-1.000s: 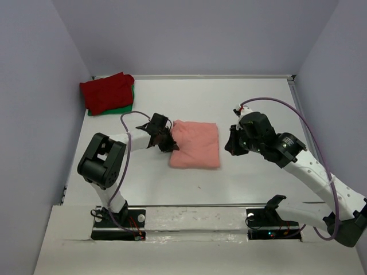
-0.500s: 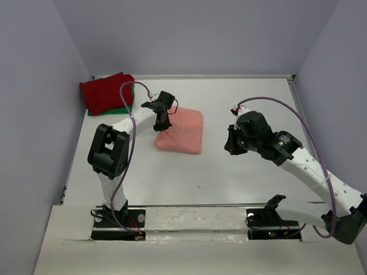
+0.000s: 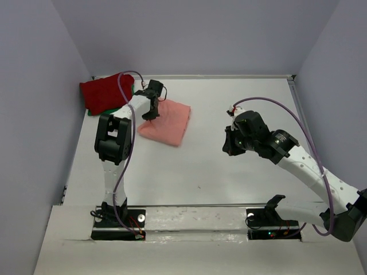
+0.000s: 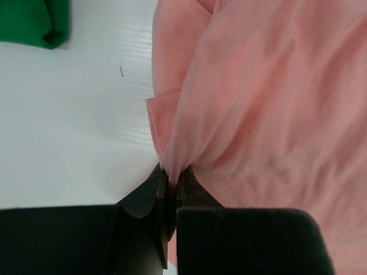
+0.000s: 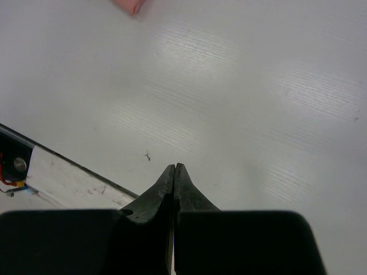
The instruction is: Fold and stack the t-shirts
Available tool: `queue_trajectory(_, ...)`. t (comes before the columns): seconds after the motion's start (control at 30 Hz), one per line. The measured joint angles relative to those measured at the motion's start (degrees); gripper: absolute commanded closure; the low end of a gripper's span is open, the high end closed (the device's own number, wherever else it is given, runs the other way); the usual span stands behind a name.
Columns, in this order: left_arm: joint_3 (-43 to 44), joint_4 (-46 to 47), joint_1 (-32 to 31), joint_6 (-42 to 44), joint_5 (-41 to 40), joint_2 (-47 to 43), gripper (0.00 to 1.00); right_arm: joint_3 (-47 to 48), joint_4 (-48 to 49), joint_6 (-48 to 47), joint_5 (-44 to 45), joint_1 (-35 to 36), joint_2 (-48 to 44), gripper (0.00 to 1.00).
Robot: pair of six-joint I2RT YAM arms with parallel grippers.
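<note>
Salmon-pink t-shirt, a folded pad, lay on the table left of centre, its long axis roughly near-to-far and tilted. The left gripper was clenched on a pinch of its left edge. The stack lay to the far left, near but apart: dark red t-shirt on green t-shirt. The right gripper was closed, empty and well apart, so the left arm was nearer. Count: three t-shirts, one per colour.
</note>
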Motion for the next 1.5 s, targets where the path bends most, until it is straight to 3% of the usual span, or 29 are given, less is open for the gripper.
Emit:
queue_trajectory(0.47, 11.0, 0.3, 0.7, 9.3, 0.2, 0.6, 1.0, 0.0, 1.7, 0.0, -3.3, 0.0, 2.8, 1.0)
queue_trajectory(1.23, 31.9, -3.0, 7.9, 13.5, 3.3, 11.5, 1.0, -0.2, 2.4, 2.4, -4.4, 0.0, 4.6, 1.0)
queue_trajectory(1.5, 33.3, -1.8, 8.5, 14.3, 4.5, 11.5, 1.0, -0.2, 2.4, 3.0, -5.0, 0.0, 5.4, 1.0)
